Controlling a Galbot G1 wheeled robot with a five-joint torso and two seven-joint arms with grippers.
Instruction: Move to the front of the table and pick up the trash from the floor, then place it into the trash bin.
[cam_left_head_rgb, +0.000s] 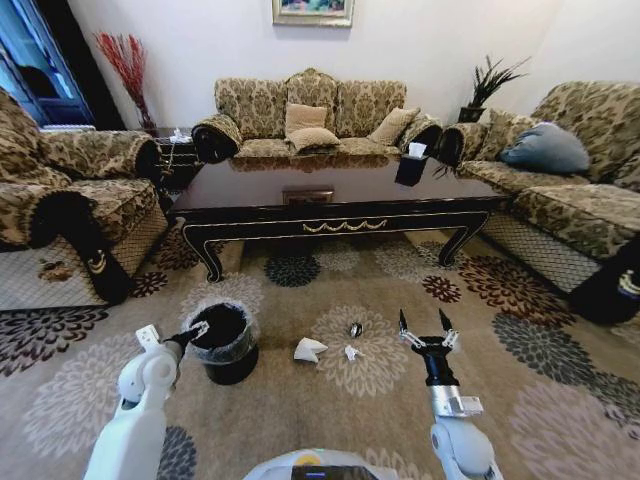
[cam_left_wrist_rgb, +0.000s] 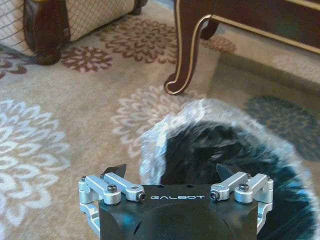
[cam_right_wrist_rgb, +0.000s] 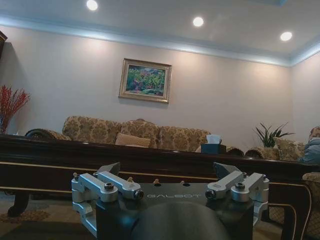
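The trash bin (cam_left_head_rgb: 226, 341), black with a clear liner, stands on the floor (cam_left_head_rgb: 540, 400) in front of the dark table (cam_left_head_rgb: 340, 200). My left gripper (cam_left_head_rgb: 195, 331) hovers over the bin's near-left rim. In the left wrist view this left gripper (cam_left_wrist_rgb: 172, 172) is open and empty above the bin (cam_left_wrist_rgb: 225, 150). The trash lies to the right of the bin: a white paper wad (cam_left_head_rgb: 308, 349), a small white scrap (cam_left_head_rgb: 351, 353) and a dark ring (cam_left_head_rgb: 356, 329). My right gripper (cam_left_head_rgb: 425, 328) is open, raised right of the trash, facing the table (cam_right_wrist_rgb: 150, 160).
Patterned sofas surround the table: one behind it (cam_left_head_rgb: 310, 115), one on the left (cam_left_head_rgb: 70, 200), one on the right (cam_left_head_rgb: 570, 190). A black tissue box (cam_left_head_rgb: 411, 165) sits on the table. A curved table leg (cam_left_wrist_rgb: 187, 50) stands beyond the bin.
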